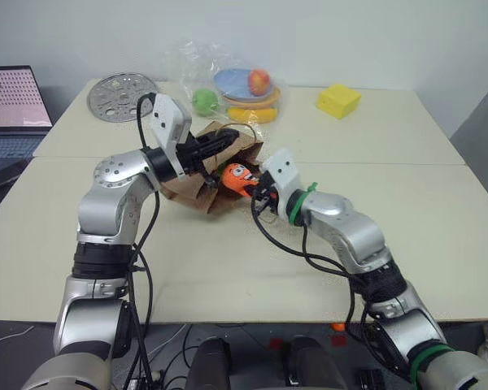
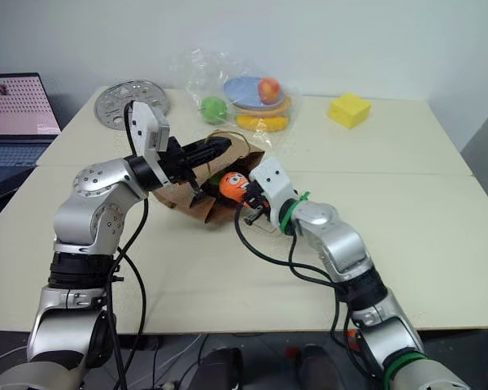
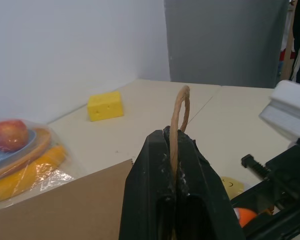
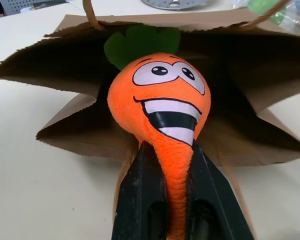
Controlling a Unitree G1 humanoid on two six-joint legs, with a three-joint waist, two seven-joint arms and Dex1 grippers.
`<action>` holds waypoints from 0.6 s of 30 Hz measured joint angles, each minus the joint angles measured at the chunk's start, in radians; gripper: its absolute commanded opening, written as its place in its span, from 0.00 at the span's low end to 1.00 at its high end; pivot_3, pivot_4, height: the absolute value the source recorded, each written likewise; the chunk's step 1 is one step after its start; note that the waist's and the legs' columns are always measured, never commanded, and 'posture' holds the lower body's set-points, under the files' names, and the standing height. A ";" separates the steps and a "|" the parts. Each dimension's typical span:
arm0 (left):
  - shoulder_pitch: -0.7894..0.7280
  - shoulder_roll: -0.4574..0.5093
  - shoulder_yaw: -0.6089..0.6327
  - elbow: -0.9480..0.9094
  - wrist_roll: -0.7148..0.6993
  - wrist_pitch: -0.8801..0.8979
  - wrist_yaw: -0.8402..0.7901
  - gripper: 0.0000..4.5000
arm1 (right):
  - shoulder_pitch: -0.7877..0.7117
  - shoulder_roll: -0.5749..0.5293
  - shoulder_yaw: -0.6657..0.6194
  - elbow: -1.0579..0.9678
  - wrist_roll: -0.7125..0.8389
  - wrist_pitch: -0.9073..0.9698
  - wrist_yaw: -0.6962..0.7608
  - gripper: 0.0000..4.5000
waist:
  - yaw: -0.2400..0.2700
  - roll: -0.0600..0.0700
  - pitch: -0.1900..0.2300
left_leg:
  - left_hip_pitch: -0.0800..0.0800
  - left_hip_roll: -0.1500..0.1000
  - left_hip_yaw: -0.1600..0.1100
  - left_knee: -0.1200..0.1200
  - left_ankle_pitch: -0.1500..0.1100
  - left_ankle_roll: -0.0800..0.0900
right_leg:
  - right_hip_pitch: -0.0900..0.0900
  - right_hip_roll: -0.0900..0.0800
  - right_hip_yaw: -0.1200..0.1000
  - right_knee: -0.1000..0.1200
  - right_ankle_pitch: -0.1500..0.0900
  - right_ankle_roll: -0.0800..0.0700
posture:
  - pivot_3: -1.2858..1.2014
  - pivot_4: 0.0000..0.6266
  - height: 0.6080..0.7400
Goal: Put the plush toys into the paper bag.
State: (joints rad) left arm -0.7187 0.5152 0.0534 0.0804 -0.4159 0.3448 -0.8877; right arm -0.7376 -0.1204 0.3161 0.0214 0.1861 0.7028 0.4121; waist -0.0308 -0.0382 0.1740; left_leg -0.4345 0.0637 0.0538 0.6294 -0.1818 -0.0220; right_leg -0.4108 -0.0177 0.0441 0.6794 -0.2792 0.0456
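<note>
Right wrist view gives the best look here: the right gripper [image 4: 170,165] is clamped on the thin tail end of the carrot plush [image 4: 160,105], with its grinning face and green leaves poking into the open mouth of the paper bag [image 4: 65,65]. The bag lies on its side on the table [image 1: 228,268], roughly in the middle, mouth facing the near right. From the head cameras you can see the carrot sitting right at that opening, just beside the crumpled brown edge, not fully inside. The left gripper [image 3: 176,165] is pinched tight on one of the bag's tan string handles [image 3: 180,107], the loop sticking up out of its black fingers, holding the bag's upper edge lifted off the table. Further back there's a clear plastic bag of fruit [image 1: 236,85] with an apple on plates, something green and a banana-looking thing beside them, a yellow block [image 1: 338,101] off to the far right, a round metal perforated disc [image 1: 124,96] at far left, and a laptop [image 1: 12,110] at the left edge. Can't spot the egg toy for sure.
</note>
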 measured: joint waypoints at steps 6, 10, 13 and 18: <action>0.002 -0.006 -0.008 -0.019 -0.012 0.021 -0.018 0.00 | -0.112 0.109 0.000 0.261 -0.052 -0.094 -0.001 0.01 | -0.001 0.000 0.000 | 0.000 0.000 0.000 -0.001 0.000 0.000 | 0.000 0.000 0.000 0.000 0.000 0.000 | 0.52 0.24 1.00; 0.002 -0.011 -0.008 -0.037 -0.018 0.028 -0.021 0.00 | -0.159 0.175 -0.002 0.421 -0.081 -0.179 -0.004 0.01 | -0.002 0.000 0.000 | 0.000 0.000 0.000 -0.001 0.000 0.000 | -0.001 0.000 0.000 0.000 0.000 0.000 | 0.52 0.24 1.00; 0.001 -0.011 -0.008 -0.038 -0.021 0.034 -0.021 0.00 | -0.187 0.205 -0.011 0.487 -0.092 -0.229 -0.005 0.16 | -0.002 0.000 0.000 | 0.000 0.000 0.000 -0.001 0.000 0.000 | -0.001 0.000 -0.001 0.001 0.000 0.000 | 0.52 0.24 1.00; -0.001 -0.011 -0.008 -0.038 -0.023 0.037 -0.026 0.00 | -0.185 0.217 -0.036 0.512 -0.094 -0.266 -0.001 0.55 | -0.001 0.000 0.000 | 0.000 0.000 0.000 -0.001 0.000 0.000 | -0.001 0.000 0.000 0.001 0.000 0.000 | 0.52 0.24 1.00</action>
State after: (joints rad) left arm -0.7193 0.5038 0.0459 0.0424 -0.4385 0.3819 -0.9137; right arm -0.9225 0.0969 0.2803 0.5330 0.0921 0.4368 0.4109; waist -0.0317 -0.0381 0.1740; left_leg -0.4346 0.0639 0.0538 0.6284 -0.1819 -0.0222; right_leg -0.4115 -0.0178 0.0439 0.6799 -0.2791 0.0455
